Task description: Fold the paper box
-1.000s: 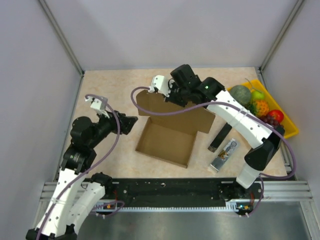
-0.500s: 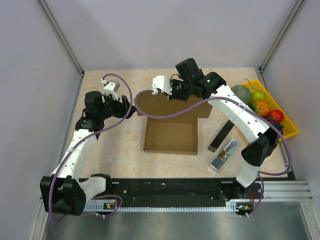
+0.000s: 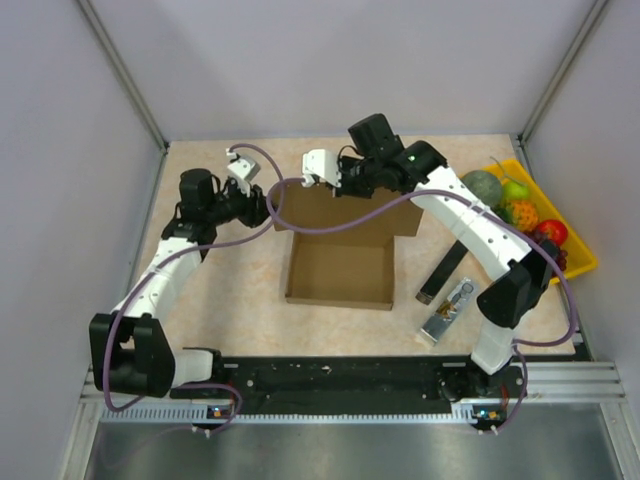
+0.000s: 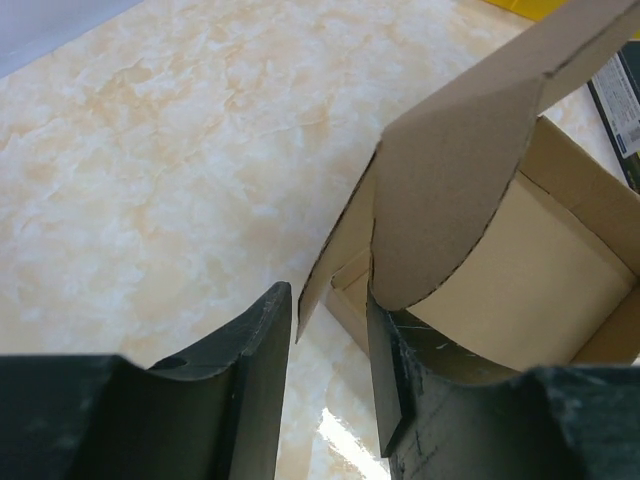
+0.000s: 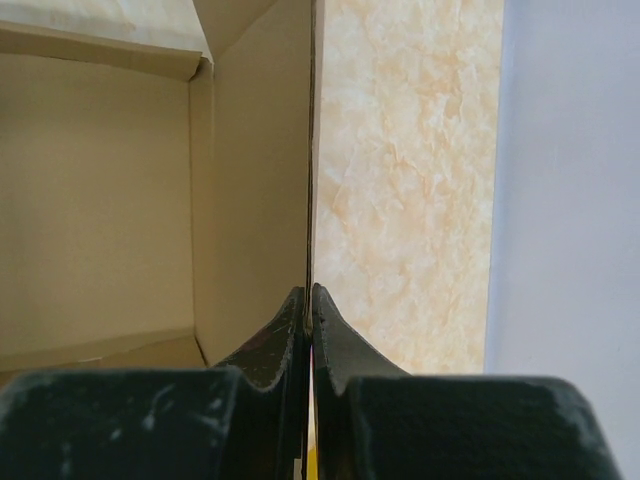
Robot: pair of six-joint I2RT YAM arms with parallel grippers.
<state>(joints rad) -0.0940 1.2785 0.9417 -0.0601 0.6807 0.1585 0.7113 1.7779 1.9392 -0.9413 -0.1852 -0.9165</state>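
At the middle of the worktop (image 3: pixel 222 292): one paper box (image 3: pixel 338 272), open-topped, base flat, far panel standing upright behind it.

Right end effector (image 5: pixel 310 296): closed tight on the thin top edge of the far panel, nothing but cardboard between the pads.

Left end effector (image 4: pixel 328 300): narrowly parted, straddling the lower edge of the corner flap (image 4: pixel 455 170) at the box's far-left corner, not pinching it. Contact with either finger hard to judge from the wrist view.

Likely troubles from here:
- Creasing or tearing along the pinched edge, if pulled sideways and not along the fold line.
- Flap slipping out of the left gap on closing, given only its thin edge between the fingers and a curved, springy shape.
- Whole box sliding or lifting off the worktop, with nothing holding the base down and both grips at the far side.
- Flap buckling outward in place of tucking inside, if pushed before the panel comes forward.

Count: one box, two arms, one yellow tray (image 3: pixel 583 264) at the right edge with at least five fruits (exact number unclear), one black bar (image 3: pixel 441 270) and one metal tool (image 3: pixel 449 308) just right of the box.
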